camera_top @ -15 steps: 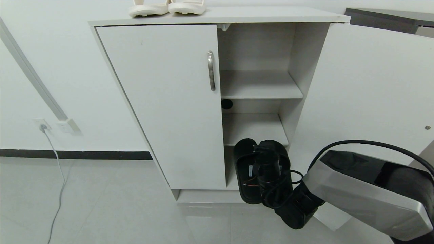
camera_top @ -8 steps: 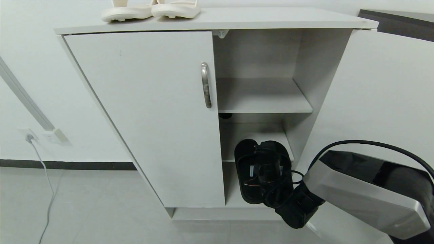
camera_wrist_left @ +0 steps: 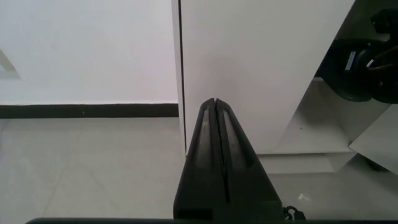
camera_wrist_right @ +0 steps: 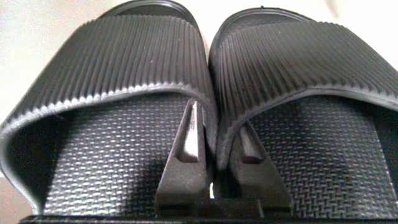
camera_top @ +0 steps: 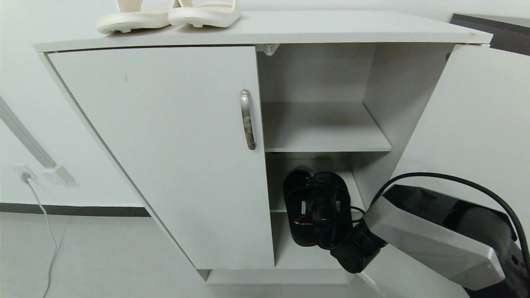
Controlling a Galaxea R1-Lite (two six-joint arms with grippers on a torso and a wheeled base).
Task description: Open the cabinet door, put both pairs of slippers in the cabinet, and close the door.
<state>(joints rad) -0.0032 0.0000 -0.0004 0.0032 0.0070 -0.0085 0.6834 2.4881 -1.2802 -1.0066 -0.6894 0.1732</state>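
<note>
- Head view: the cabinet (camera_top: 331, 31) has its right door (camera_top: 476, 124) swung wide and its left door (camera_top: 165, 157) shut.
- The black slippers (camera_top: 316, 209) hang side by side at the mouth of the open half, over the lower shelf's (camera_top: 276, 198) front edge, between the left door's edge and the cabinet's right wall.
- The right pincer (camera_wrist_right: 219, 118) is clamped on their adjoining inner walls.
- The cream slippers (camera_top: 169, 16) sit on the cabinet top, above the shut door.
- The left pincer (camera_wrist_left: 214, 106), fingers pressed together, is low before the left door.

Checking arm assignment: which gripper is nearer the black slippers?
Right. The right gripper is clamped on the black slippers; the left gripper sits shut, apart from them, before the closed door.
</note>
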